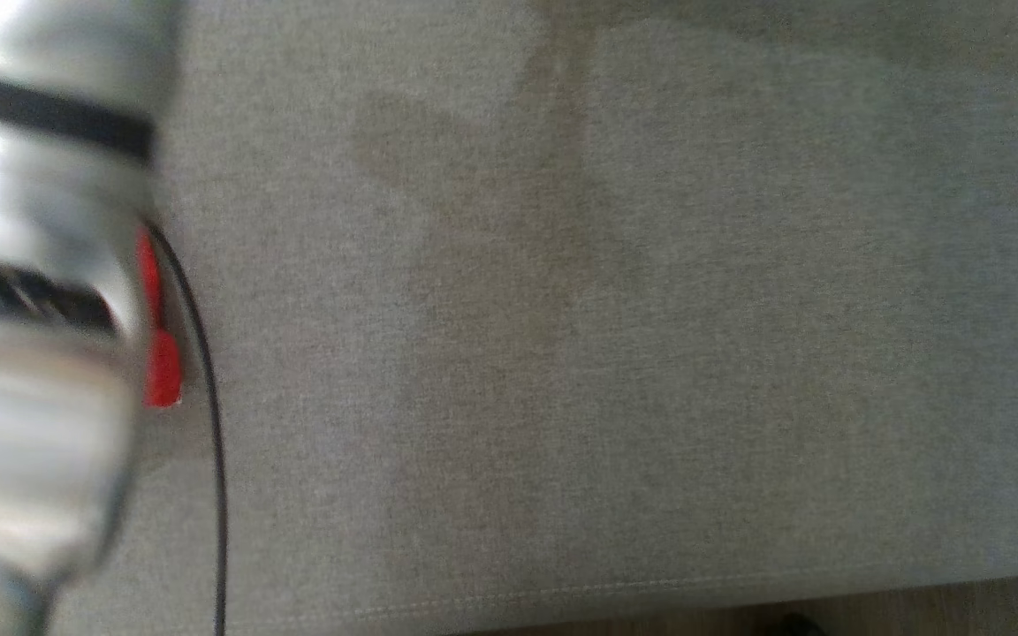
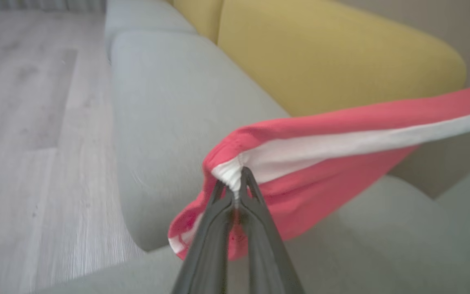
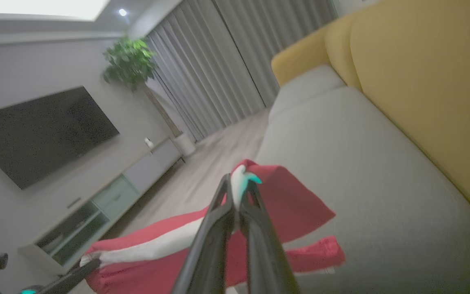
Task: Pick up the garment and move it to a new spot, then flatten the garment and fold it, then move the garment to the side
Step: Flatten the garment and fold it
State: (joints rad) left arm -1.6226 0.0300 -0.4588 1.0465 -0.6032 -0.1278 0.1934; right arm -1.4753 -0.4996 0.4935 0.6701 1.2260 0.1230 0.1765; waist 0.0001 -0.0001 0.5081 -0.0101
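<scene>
**Inspector:** State of the left end effector (image 2: 238,179)?

**Assistant:** Clenched on the garment (image 2: 320,192). Both fingers (image 2: 214,228) pinch a bunched end of its white band (image 2: 341,145). Red cloth sags below and around the tips.

**Inspector:** And the right end effector (image 3: 238,188)?

**Assistant:** Likewise clamped on the garment, at a white edge. The white edge is tinted teal by light at the tips, and red cloth hangs to either side.

**Inspector:** Where is the garment?

**Assistant:** Held up over the grey sofa seat (image 3: 361,163). In the left wrist view the band runs taut from the grip out past the right edge, in front of the yellow backrest (image 2: 320,53). In the right wrist view a lower red flap lies close to the seat. Contact cannot be confirmed.

**Inspector:** Head view?

**Assistant:** Grey seat cloth, with a blurred pale forearm (image 1: 32,265) at the left edge. A black cable (image 1: 208,424) loops beside it. A red piece (image 1: 160,353) sits against the forearm, too blurred to identify.

**Inspector:** Surroundings?

**Assistant:** A pale wood floor (image 2: 27,122) beside the sofa. A dark TV (image 3: 39,130) on the wall, and a plant (image 3: 131,61) by grey curtains (image 3: 227,61).
</scene>
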